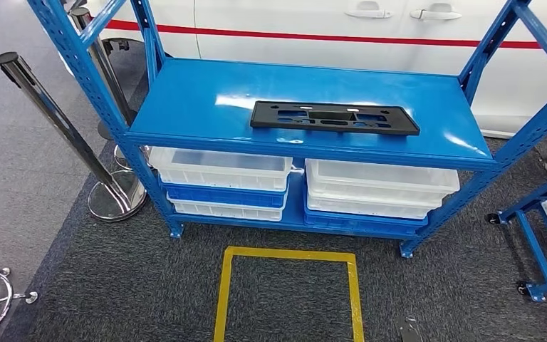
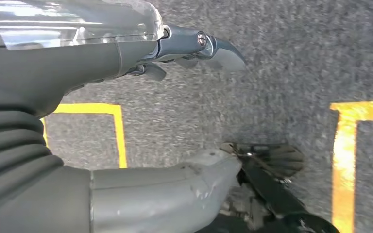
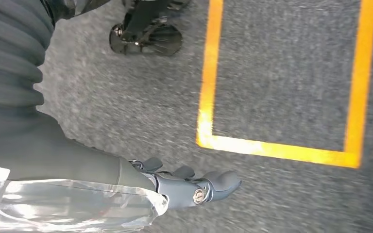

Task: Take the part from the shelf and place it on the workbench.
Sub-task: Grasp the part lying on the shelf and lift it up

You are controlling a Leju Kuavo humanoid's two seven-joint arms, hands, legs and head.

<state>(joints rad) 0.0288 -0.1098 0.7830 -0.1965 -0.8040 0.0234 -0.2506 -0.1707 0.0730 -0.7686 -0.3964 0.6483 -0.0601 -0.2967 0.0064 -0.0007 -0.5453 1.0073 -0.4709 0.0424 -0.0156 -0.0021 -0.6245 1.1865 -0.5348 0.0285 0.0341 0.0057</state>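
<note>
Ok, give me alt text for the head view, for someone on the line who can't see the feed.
A flat black part with cut-outs lies on the top level of a blue shelf. Below it, white and blue bins are stacked in two piles. On the grey carpet in front is a yellow taped square, with chrome posts to the left and a white car behind.

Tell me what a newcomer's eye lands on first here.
The bright blue shelf fills the head view, with a flat black part lying on its top board. Clear bins are stacked on the lower level, and a yellow floor square is marked on the grey carpet before it.
</note>
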